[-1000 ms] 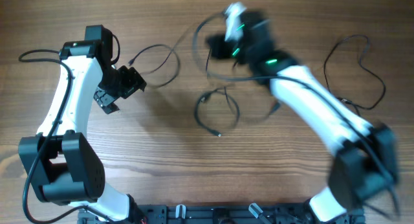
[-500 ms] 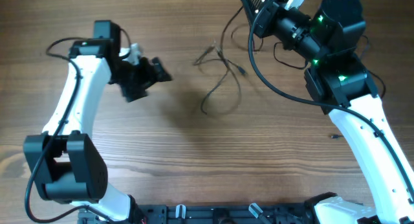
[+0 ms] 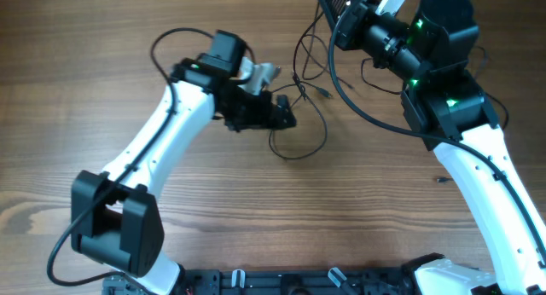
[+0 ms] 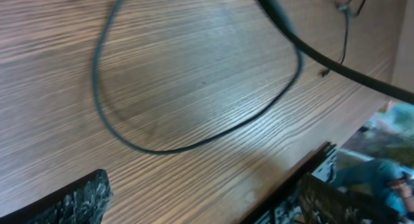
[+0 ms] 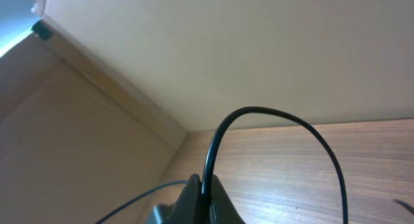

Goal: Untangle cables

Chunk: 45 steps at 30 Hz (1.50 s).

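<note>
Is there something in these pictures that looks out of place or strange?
No: the small dark piece on the table beside the right arm is the end of a cable that runs under the arm. Otherwise nothing stands out.

**Edges, dark shapes and small plugs**

Above the cables (image 3: 322,135), the right gripper (image 3: 338,5) runs off the overhead's top edge. Left of the cables, the left gripper (image 3: 280,118) is a dark mass, its jaws unreadable there. The cables' plugs are too small to tell. In the right wrist view, the lower edge cuts the fingers (image 5: 191,201) off.
</note>
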Tool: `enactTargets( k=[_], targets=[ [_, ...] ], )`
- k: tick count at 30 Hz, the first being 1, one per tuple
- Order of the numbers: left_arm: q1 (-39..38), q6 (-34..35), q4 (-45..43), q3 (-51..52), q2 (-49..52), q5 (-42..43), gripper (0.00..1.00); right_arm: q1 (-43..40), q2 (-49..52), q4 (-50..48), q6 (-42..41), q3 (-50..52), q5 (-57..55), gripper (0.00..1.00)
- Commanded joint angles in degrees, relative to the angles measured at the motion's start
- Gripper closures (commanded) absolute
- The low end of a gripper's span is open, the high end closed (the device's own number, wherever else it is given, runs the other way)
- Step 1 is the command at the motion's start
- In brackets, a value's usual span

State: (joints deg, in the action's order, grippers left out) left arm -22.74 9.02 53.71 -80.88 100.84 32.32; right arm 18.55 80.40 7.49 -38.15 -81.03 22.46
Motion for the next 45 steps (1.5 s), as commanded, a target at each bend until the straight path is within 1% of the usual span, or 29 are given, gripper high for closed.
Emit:
enactTargets(
  k=[1,6,10,11,13,14,15,18,24,28,31,33,34,36,37,38,41,43,45],
  targets=[
    [-5.1,-1.3,-3.1,0.3,-0.5,-4.2,0.05,-0.1,0.3,-0.7,-3.3,-0.1,-2.1,0.96],
    [-10.8,-0.8,-6.9,0.3,-0.5,-9.4,0.06,-0.1,0.3,-6.8,-9.0,-0.1,-1.9,0.96],
    [-13.6,0.4,-9.7,0.3,-0.5,-10.8,0.05,-0.1,0.3,-12.0,-14.6,-0.1,-0.7,0.96],
    [-14.1,2.2,-10.4,0.3,-0.5,-12.5,0.06,-0.1,0.3,-13.1,-15.1,-0.1,0.2,0.95],
    [-15.1,7.6,-12.5,0.3,-0.5,-18.8,0.06,-0.1,0.3,-16.8,-18.0,-0.1,3.6,0.96],
    [-15.2,9.4,-12.9,0.3,-0.5,-20.3,0.06,-0.1,0.3,-17.2,-18.6,-0.1,3.9,0.96],
    [-15.3,11.7,-13.5,0.3,-0.5,-21.6,0.07,-0.1,0.3,-17.6,-20.3,-0.1,4.2,0.96],
    [-15.4,15.7,-14.9,0.3,-0.5,-21.5,0.07,-0.1,0.3,-20.1,-25.2,-0.1,4.2,0.96],
    [-17.5,15.9,-14.7,0.3,-0.5,-21.5,0.08,-0.1,0.3,-32.1,-28.0,-0.1,4.2,0.96],
    [-19.7,15.9,-13.8,0.4,-0.5,-21.6,0.09,-0.1,0.3,-36.0,-28.0,-0.1,4.0,0.96],
    [-20.7,15.9,-13.8,1.3,-0.5,-24.7,0.16,-0.1,0.3,-37.5,-28.0,-0.1,3.9,0.95],
    [-20.6,15.9,-13.3,2.1,-0.5,-28.0,0.17,-0.1,0.3,-36.2,-26.9,-0.1,2.8,0.95],
    [-20.5,15.9,-12.9,2.4,-0.5,-29.6,0.17,-0.1,0.3,-34.6,-25.0,-0.1,2.3,0.95],
    [-20.4,15.9,-11.9,3.1,-0.5,-32.9,0.18,-0.1,0.3,-28.2,-19.2,-0.1,-0.3,0.96],
    [-20.4,15.9,-11.0,3.1,-0.5,-34.2,0.19,-0.1,0.3,-23.3,-15.3,-0.1,-2.8,0.96],
    [-20.4,15.9,-10.4,3.1,-0.5,-35.1,0.19,-0.1,0.3,-17.7,-11.0,-0.1,-6.2,0.96],
    [-20.4,15.9,-8.7,3.1,-0.5,-35.4,0.20,-0.9,0.3,-8.5,0.7,-0.1,-13.7,0.96],
    [-20.4,15.9,-7.9,3.1,-0.5,-35.4,0.20,-2.7,0.2,-7.3,3.3,-0.2,-13.4,0.96],
    [-20.1,15.9,-7.2,3.1,-0.5,-35.5,0.20,-5.9,0.0,-6.0,2.9,-1.0,-11.2,0.96]
  ],
)
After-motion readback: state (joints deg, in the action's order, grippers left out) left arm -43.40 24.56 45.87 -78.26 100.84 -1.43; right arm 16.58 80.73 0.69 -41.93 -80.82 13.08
